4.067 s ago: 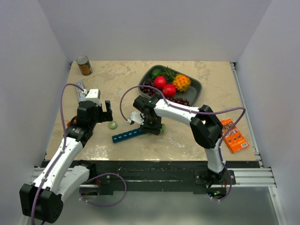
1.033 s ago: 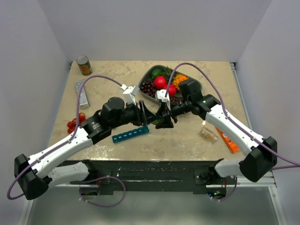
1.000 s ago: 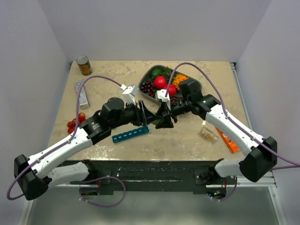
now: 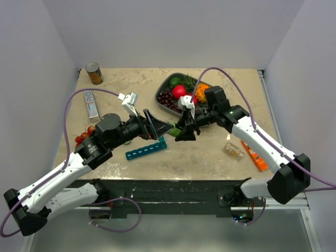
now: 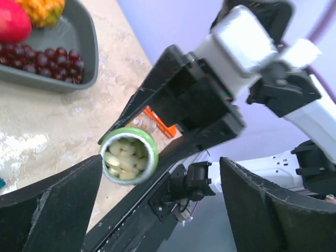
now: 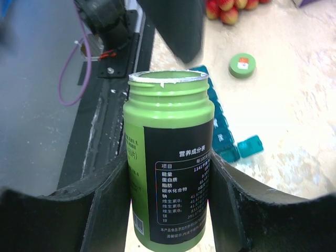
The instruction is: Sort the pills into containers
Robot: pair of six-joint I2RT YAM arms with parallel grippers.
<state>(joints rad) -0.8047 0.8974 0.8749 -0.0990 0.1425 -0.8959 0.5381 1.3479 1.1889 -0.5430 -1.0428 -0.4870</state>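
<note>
While left pincer (image 4: 160, 127) gapes, right pincer (image 4: 185, 130) grips green bottle (image 6: 169, 157).

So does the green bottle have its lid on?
No, the green bottle has an open mouth at the top, and a green cap lies apart on the table.

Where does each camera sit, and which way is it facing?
Top external: above and behind the bases, looking down on the table; both arms show, left gripper facing right gripper.
Left wrist: on the left wrist, looking between its open fingers into the bottle mouth.
Right wrist: on the right wrist, looking past its fingers, clamped on the bottle, towards the organizer.
Shared: both wrist views show the bottle; top and right wrist show the organizer.
</note>
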